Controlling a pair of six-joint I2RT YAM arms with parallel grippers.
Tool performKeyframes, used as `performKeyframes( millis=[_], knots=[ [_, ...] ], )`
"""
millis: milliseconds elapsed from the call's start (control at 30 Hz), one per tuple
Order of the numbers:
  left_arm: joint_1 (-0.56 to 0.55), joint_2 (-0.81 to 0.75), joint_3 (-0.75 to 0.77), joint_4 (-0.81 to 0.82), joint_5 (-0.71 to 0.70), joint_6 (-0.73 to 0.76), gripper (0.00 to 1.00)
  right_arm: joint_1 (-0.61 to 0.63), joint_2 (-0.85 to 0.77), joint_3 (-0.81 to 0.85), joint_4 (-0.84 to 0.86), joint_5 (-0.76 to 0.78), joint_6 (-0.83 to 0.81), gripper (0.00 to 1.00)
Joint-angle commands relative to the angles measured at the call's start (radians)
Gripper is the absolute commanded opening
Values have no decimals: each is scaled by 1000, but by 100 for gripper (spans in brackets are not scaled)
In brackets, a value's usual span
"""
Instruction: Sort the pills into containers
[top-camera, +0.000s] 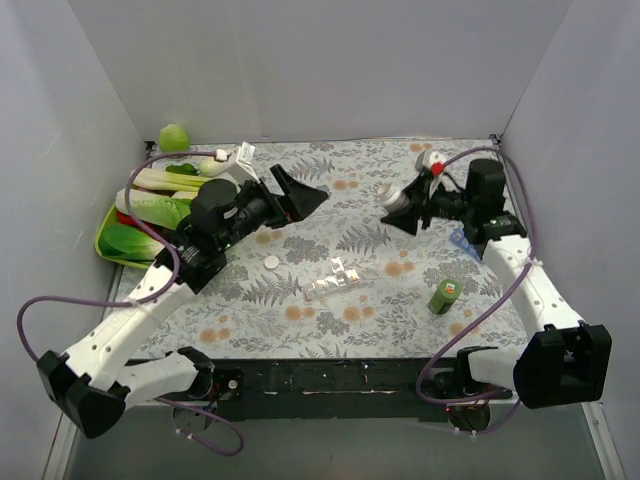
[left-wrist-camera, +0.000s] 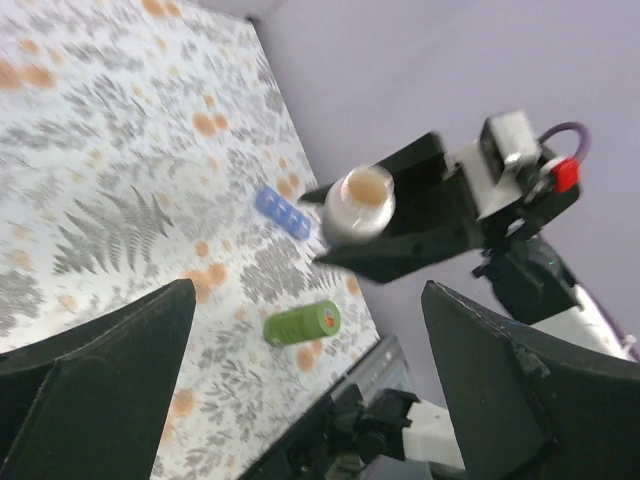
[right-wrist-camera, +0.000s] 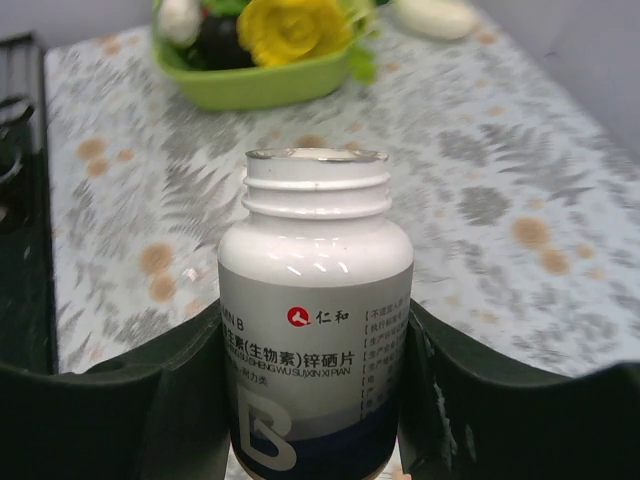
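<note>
My right gripper (top-camera: 405, 207) is shut on an uncapped white pill bottle (top-camera: 392, 197) and holds it tilted above the mat at the back right. In the right wrist view the bottle (right-wrist-camera: 315, 300) stands between both fingers (right-wrist-camera: 450, 400). In the left wrist view its mouth (left-wrist-camera: 365, 188) looks tan inside. The clear pill-box strip (top-camera: 335, 278) lies mid-table, apart from both grippers. My left gripper (top-camera: 300, 195) is open and empty, raised left of the bottle, with wide-apart fingers (left-wrist-camera: 100, 380). No loose pills show.
A small white round cap (top-camera: 271, 262) lies left of the clear strip. A green bottle (top-camera: 444, 296) lies at the front right, also in the left wrist view (left-wrist-camera: 302, 323). A blue pill-box strip (top-camera: 462, 241) lies by the right arm. A green vegetable tray (top-camera: 110, 245) stands far left.
</note>
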Motion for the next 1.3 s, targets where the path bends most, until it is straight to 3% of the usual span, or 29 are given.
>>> performKeyframes(
  millis=[0, 33, 67, 133, 233, 300, 367, 400, 433, 467, 567, 633, 733, 767, 833, 867, 900, 933, 967, 1000, 1033, 1100, 1233, 1267],
  knots=[
    [19, -121, 0, -152, -179, 188, 98, -173, 73, 289, 164, 125, 249, 3],
    [19, -159, -26, -161, -196, 200, 98, -223, 120, 360, 223, 128, 471, 3],
    [17, -179, -48, -166, -225, 206, 98, -292, 137, 382, 318, 113, 575, 3],
    [17, -239, -88, -161, -236, 216, 98, -314, 153, 423, 493, 92, 732, 3],
    [19, -287, -172, -131, -235, 210, 98, -188, 101, 396, 733, -101, 845, 3],
    [19, -324, -214, -109, -227, 210, 98, -29, 59, 307, 885, -227, 953, 4],
    [17, -347, -227, -105, -223, 228, 98, -21, 39, 221, 1395, -254, 1189, 4],
    [19, -353, -234, -105, -221, 236, 98, -67, 45, 228, 1524, -233, 1369, 4],
    [19, -357, -235, -103, -219, 243, 98, -124, 60, 248, 1546, -196, 1379, 4],
    [19, -362, -240, -105, -216, 259, 98, -265, 59, 274, 1362, -79, 1348, 4],
    [19, -370, -241, -100, -203, 274, 98, -372, 51, 343, 1062, 50, 1152, 4],
    [19, -370, -244, -97, -197, 277, 98, -329, 13, 313, 1120, 15, 1156, 4],
    [19, -367, -255, -88, -189, 279, 98, -169, -72, 243, 1224, -73, 1138, 4],
    [19, -367, -258, -86, -183, 279, 98, -187, -84, 245, 1204, -21, 1121, 4],
    [19, -367, -267, -77, -173, 274, 98, -292, -84, 285, 1011, 98, 1100, 4],
    [19, -368, -272, -72, -166, 271, 98, -355, -78, 285, 974, 170, 1156, 4],
    [19, -368, -275, -63, -166, 274, 98, -359, -71, 276, 1007, 139, 1235, 5],
    [19, -368, -277, -62, -163, 277, 98, -338, -67, 250, 1282, 101, 1339, 5],
    [19, -367, -275, -62, -163, 285, 98, -196, -76, 197, 1376, 29, 1441, 5],
    [19, -367, -277, -57, -163, 294, 98, -123, -96, 181, 1386, 4, 1393, 5],
    [19, -367, -278, -56, -131, 314, 98, -83, -161, 167, 1190, 13, 1279, 5],
    [19, -365, -289, -48, -108, 332, 98, -109, -197, 163, 976, 74, 1020, 5],
    [19, -377, -307, -52, -51, 427, 98, -100, -160, 78, 984, -62, 922, 6],
    [19, -382, -309, -60, -43, 485, 98, -90, -163, 71, 870, -106, 827, 6]
  ],
)
